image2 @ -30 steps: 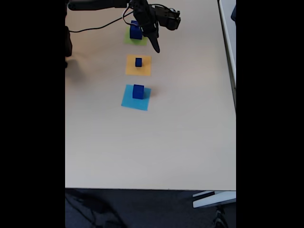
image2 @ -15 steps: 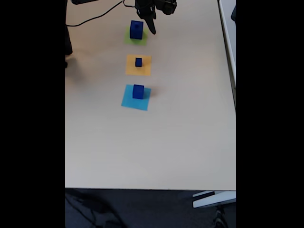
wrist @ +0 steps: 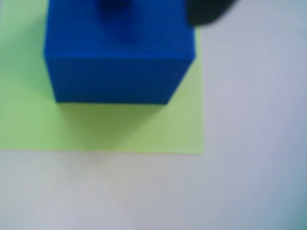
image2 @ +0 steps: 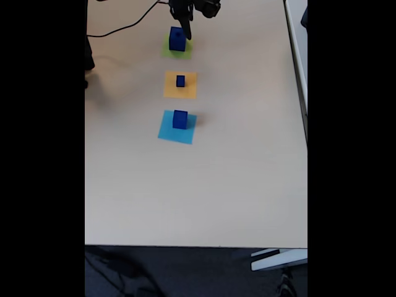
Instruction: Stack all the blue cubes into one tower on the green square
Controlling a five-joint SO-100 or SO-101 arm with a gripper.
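The largest blue cube (image2: 177,38) stands on the green square (image2: 176,51) at the far end of the table. A tiny blue cube (image2: 180,81) sits on an orange square (image2: 180,86), and a mid-sized blue cube (image2: 180,119) on a light-blue square (image2: 176,130). My gripper (image2: 187,31) hangs just right of the largest cube, its dark fingers merged into one shape. In the wrist view that cube (wrist: 117,52) looms close on the green square (wrist: 105,129), with one dark finger (wrist: 206,12) at its upper right corner.
A black cable (image2: 124,26) runs across the far left of the beige table (image2: 198,185). The table's right edge (image2: 297,74) and near edge (image2: 198,245) border the workspace. A white strip (image2: 278,258) lies on the dark floor below.
The arm has pulled back toward the far edge. Its fingertip moved from right of the green square up to the top right of the largest cube. None of the cubes moved.
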